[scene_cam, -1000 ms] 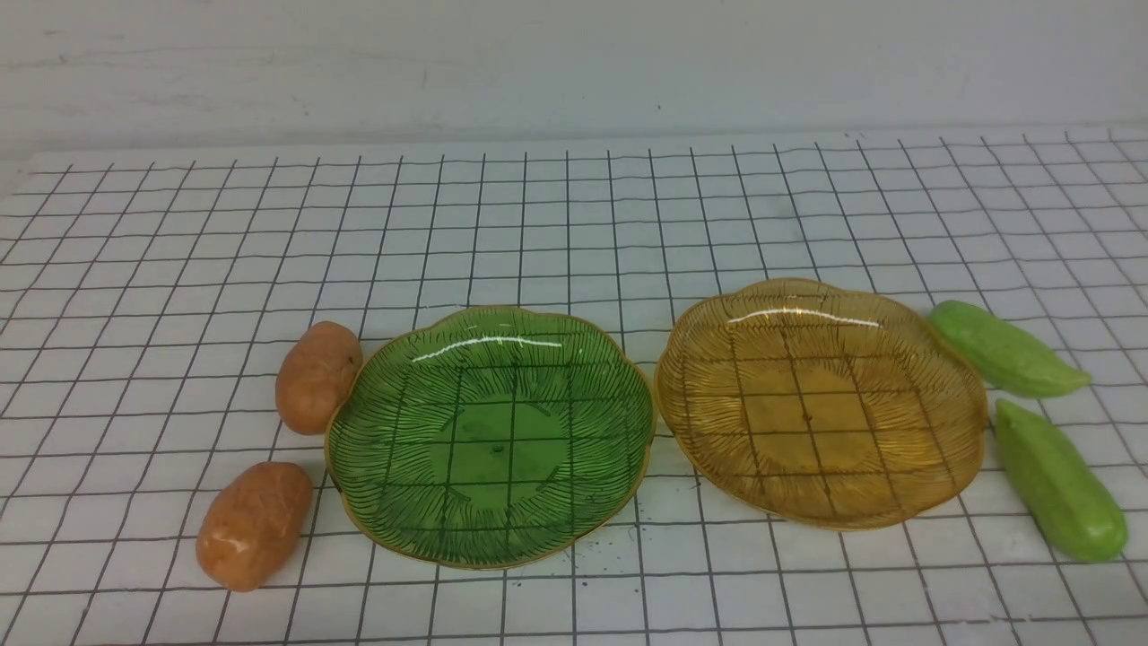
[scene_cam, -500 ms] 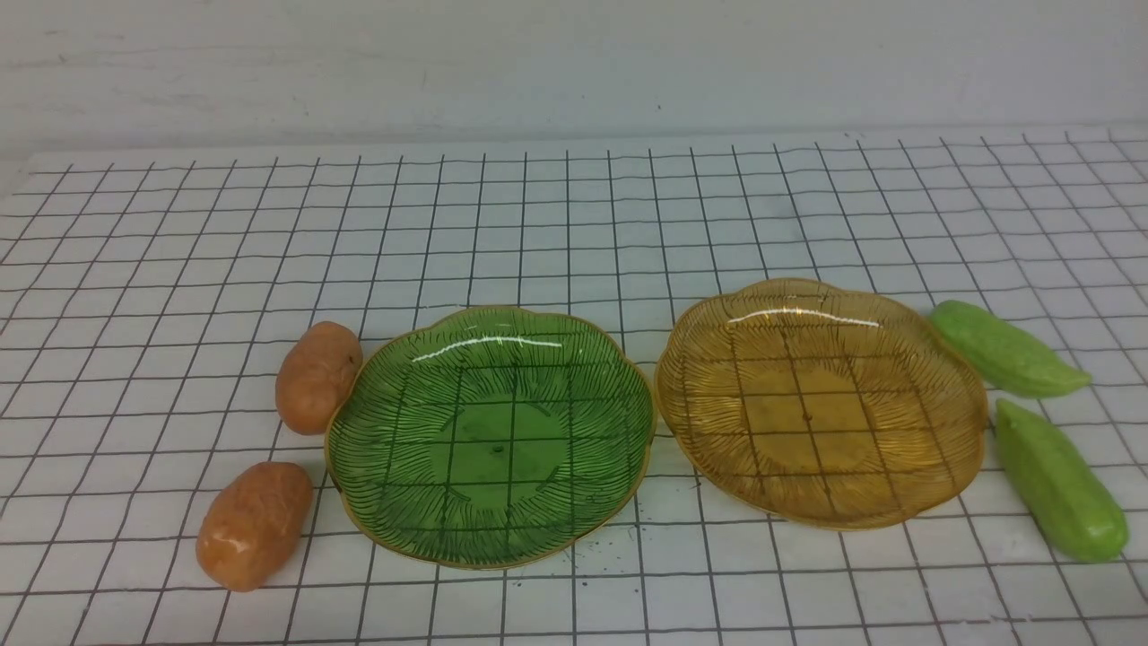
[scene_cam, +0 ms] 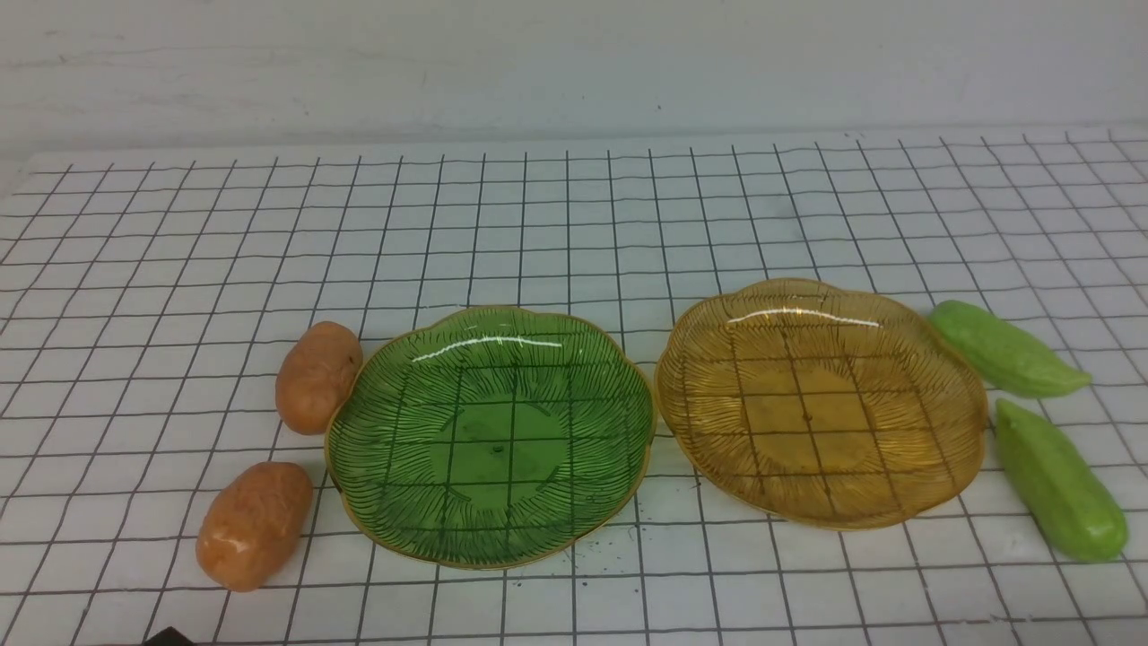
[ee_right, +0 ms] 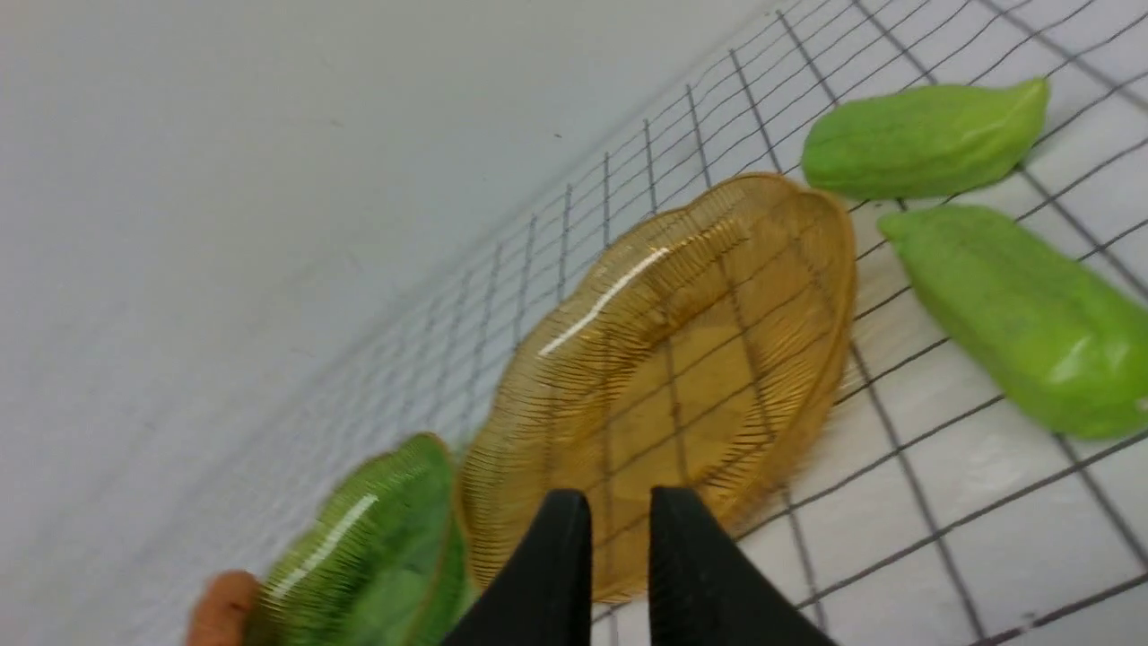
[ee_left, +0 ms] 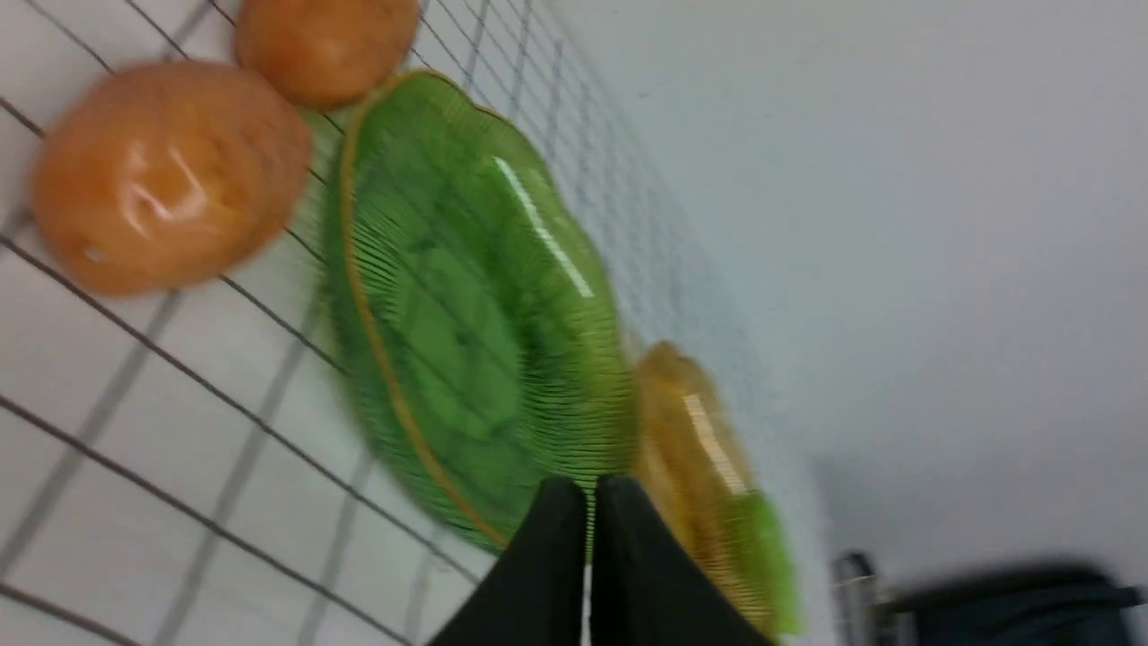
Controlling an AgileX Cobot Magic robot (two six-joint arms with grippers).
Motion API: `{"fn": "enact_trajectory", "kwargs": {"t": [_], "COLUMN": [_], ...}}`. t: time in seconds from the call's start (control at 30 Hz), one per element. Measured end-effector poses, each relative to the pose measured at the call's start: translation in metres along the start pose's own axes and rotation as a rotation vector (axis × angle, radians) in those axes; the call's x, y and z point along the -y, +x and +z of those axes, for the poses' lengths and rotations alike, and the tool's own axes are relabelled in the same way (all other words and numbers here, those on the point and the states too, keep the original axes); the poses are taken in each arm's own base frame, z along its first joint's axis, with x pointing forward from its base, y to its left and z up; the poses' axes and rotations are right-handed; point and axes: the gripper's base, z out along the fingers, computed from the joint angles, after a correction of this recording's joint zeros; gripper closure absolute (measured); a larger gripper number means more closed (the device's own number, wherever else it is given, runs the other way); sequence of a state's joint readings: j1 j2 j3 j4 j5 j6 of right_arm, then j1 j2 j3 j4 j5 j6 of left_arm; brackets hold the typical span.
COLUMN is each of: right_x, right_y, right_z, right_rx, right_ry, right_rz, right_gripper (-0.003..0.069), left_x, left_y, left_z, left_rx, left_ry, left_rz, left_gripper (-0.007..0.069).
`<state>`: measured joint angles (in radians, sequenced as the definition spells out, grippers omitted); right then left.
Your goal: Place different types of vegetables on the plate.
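Two orange-brown potatoes [scene_cam: 317, 377] [scene_cam: 255, 524] lie left of the green plate [scene_cam: 377, 529]; the far one touches its rim. Two light-green cucumbers [scene_cam: 1006, 350] [scene_cam: 1060, 483] lie right of the amber plate [scene_cam: 691, 422]. Both plates hold nothing. My left gripper [ee_left: 589, 489] is shut and holds nothing, well above the table near the green plate's [ee_left: 359, 224] front edge, with the near potato [ee_left: 166, 175] beside it. My right gripper [ee_right: 619, 504] hangs before the amber plate [ee_right: 834, 269], its fingers a narrow gap apart with nothing between them. The cucumbers [ee_right: 924, 139] [ee_right: 1022, 314] lie beyond it.
The plates sit side by side on a white gridded tabletop [scene_cam: 574, 224], almost touching. A pale wall [scene_cam: 574, 63] closes off the table's far edge. A dark tip of my left arm [scene_cam: 167, 639] shows at the front view's lower left edge.
A dark tip has come into the front view at its lower left edge. The vegetables and both plates have not moved.
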<state>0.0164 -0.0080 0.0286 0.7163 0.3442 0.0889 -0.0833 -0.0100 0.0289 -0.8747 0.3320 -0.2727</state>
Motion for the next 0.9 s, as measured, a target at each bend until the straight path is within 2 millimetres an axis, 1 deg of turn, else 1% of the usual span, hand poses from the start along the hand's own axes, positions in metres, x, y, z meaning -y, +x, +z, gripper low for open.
{"fn": "enact_trajectory", "kwargs": {"t": [0.03,0.07,0.1,0.3,0.37,0.4,0.43,0.53,0.57,0.6,0.67,0.77,0.9], "right_x": [0.000,-0.001,-0.001,-0.005,-0.022,-0.025,-0.035,-0.051,-0.056,-0.059,-0.054,-0.046,-0.036], "right_y": [0.000,-0.002,-0.002,-0.006,-0.022,-0.025,-0.035,-0.050,-0.056,-0.059,-0.060,-0.061,-0.066], "right_z": [0.000,0.000,0.000,-0.001,-0.007,-0.009,-0.012,-0.011,-0.006,-0.001,0.017,0.038,0.066], "right_rx": [0.004,0.018,0.026,0.043,0.084,0.091,0.106,0.076,0.012,-0.056,-0.246,-0.438,-0.605], "right_ry": [0.000,-0.009,-0.013,-0.028,-0.067,-0.073,-0.081,-0.056,-0.014,0.023,0.143,0.272,0.405], "right_rz": [0.001,0.033,0.045,0.008,-0.088,-0.108,-0.169,-0.284,-0.352,-0.396,-0.463,-0.493,-0.531], "right_gripper": [0.0570,0.0570,0.0570,0.0570,0.0570,0.0570,0.0570,0.0570,0.0570,0.0570,0.0570,0.0570,0.0569], "left_x": [0.000,0.003,0.004,0.008,0.020,0.022,0.037,0.063,0.076,0.087,0.096,0.095,0.088], "left_y": [0.000,0.000,0.000,-0.006,-0.010,-0.010,-0.016,-0.022,-0.024,-0.026,-0.024,-0.025,-0.032], "left_z": [0.000,0.000,0.000,-0.001,-0.004,-0.004,-0.009,-0.015,-0.014,-0.008,0.011,0.034,0.063], "left_rx": [-0.001,-0.004,-0.002,0.055,0.066,0.067,0.086,0.076,0.035,-0.038,-0.257,-0.472,-0.693], "left_ry": [0.004,0.028,0.041,0.097,0.137,0.143,0.185,0.225,0.221,0.194,0.106,-0.010,-0.162], "left_rz": [-0.012,-0.076,-0.104,-0.204,-0.144,-0.134,-0.039,0.138,0.225,0.306,0.443,0.529,0.606], "left_gripper": [0.0631,0.0631,0.0631,0.0631,0.0631,0.0631,0.0631,0.0631,0.0631,0.0631,0.0631,0.0631,0.0631]}}
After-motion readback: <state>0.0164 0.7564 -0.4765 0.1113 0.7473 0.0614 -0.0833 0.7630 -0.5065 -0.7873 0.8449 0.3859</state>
